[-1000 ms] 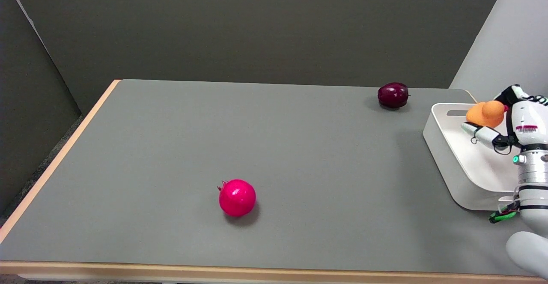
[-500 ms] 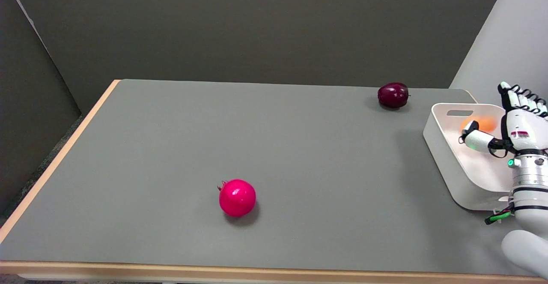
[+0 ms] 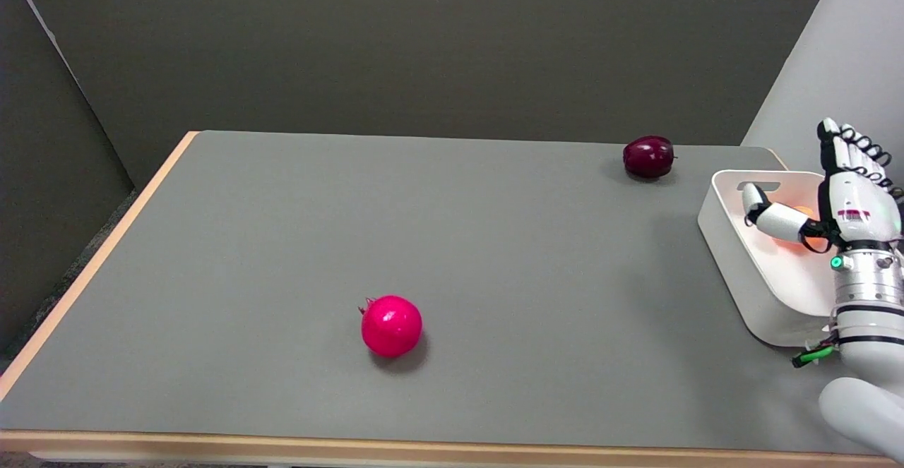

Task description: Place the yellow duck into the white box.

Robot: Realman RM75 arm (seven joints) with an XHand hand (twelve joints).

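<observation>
The yellow duck (image 3: 801, 226), orange-yellow in this light, lies inside the white box (image 3: 741, 270) at the table's right edge. Most of the duck is hidden behind my right hand; only a glowing patch shows below the thumb. My right hand (image 3: 844, 189) hovers above the box with its fingers stretched upward and the thumb spread toward the left. Nothing is in the hand.
A dark purple plum-like fruit (image 3: 648, 156) sits at the far right of the table, just left of the box's back corner. A bright pink pomegranate (image 3: 391, 325) lies near the table's middle front. The grey table top (image 3: 353, 242) ends in a wooden edge on the left and front.
The hand let go of the duck, which dropped into the white box. The fingers spread wide and the hand shifted slightly sideways.
</observation>
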